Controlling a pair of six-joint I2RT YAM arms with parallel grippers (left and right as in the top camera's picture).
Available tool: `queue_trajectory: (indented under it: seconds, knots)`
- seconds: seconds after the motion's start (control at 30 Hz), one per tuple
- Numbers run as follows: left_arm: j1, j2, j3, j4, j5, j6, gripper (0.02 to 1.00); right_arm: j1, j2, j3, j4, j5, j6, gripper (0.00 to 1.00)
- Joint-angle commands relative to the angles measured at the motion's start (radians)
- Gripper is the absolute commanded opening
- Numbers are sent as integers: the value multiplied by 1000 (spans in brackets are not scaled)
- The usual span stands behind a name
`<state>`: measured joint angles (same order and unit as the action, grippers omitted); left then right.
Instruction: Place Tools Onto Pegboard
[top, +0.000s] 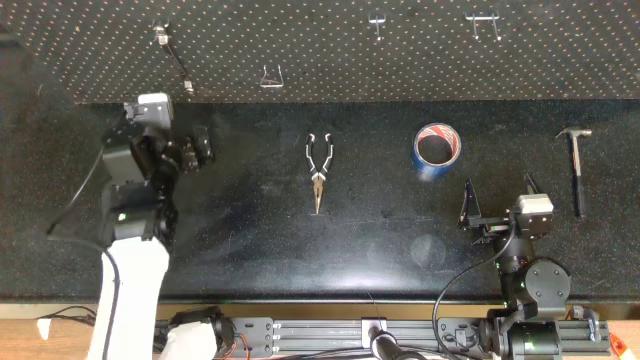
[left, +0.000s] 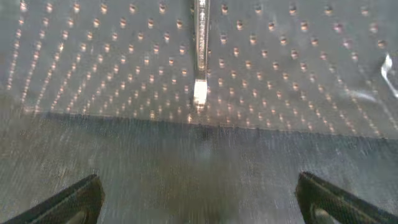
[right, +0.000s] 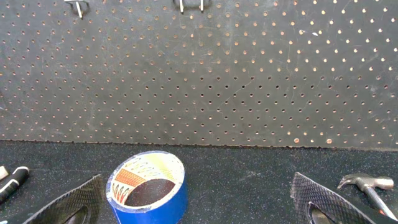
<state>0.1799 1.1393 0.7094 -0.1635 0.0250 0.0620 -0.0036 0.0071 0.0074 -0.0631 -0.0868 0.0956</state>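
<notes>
Tools: four in all, three flat on the black table mat (top: 250, 240) and one hung on the pegboard (top: 330, 45); clock directions are read from above, with 12 toward the pegboard.
Pliers (top: 319, 165): on the mat near its middle, handles toward 12, nose toward 6.
Tape roll (top: 437, 148): blue, on the mat at 3 o'clock from the pliers, well apart from them.
Hammer (top: 576, 165): farther out at 3 o'clock, past the tape roll, head toward 12, handle toward 6.
Hanging tool (top: 172, 60): slim and metal, on the pegboard at 10 o'clock from the pliers; I cannot tell its kind.
Hooks: one bare hook (top: 271, 76) at 11 o'clock from the pliers, two more (top: 377, 22) (top: 483, 22) along the board's far edge.
My left gripper (left: 199, 186): fingers wide apart, holding nothing, facing the foot of the pegboard with the hanging tool straight ahead at 12.
My right gripper (right: 196, 186): fingers wide apart, holding nothing, at 4 o'clock from the tape roll, which sits ahead of my fingers, apart from both.
</notes>
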Motion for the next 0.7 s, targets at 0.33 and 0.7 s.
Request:
queue_trajectory:
  seconds: [0.33,0.7]
  knots:
    - [-211,-108,0,-140,159,-137,996,-2,-6,-3,-4,1,-7,974]
    - [-744,363,238,-269,-206,-616,996,-2,-6,-3,-4,1,-7,976]
